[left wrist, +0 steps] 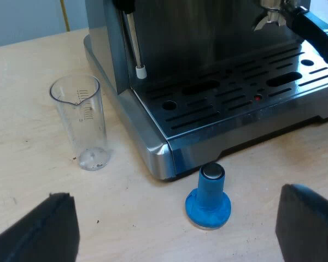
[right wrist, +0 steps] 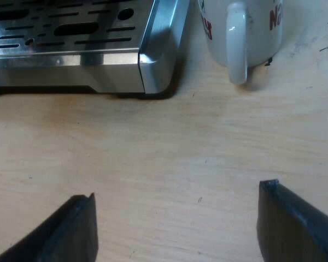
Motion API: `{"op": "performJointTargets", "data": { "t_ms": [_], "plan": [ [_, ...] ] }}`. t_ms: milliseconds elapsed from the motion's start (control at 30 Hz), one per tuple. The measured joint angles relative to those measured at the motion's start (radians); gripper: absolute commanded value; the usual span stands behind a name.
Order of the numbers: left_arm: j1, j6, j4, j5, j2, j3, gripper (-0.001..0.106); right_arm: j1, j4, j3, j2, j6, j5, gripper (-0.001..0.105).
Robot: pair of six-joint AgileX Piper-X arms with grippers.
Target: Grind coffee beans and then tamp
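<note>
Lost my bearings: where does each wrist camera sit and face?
Left wrist view: on left arm, looking down past open left gripper at blue tamper, measuring glass, espresso machine.
Right wrist view: on right arm, looking down past open right gripper at table, mug.
Shared: the espresso machine's slotted drip tray.
</note>
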Motion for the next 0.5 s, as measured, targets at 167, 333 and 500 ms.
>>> {"op": "performJointTargets", "data": {
  "t_ms": [167, 333, 500],
  "plan": [
    [0.0, 0.0, 0.0, 0.0, 0.0, 0.0, 0.078, 0.0, -0.015, 0.0, 0.0, 0.0, 0.0, 0.063],
    [0.0, 0.0, 0.0, 0.0, 0.0, 0.0, 0.078, 0.0, -0.015, 0.0, 0.0, 0.0, 0.0, 0.063],
    [0.0, 0.0, 0.0, 0.0, 0.0, 0.0, 0.078, 0.0, -0.015, 0.0, 0.0, 0.0, 0.0, 0.063]
  ]
}}
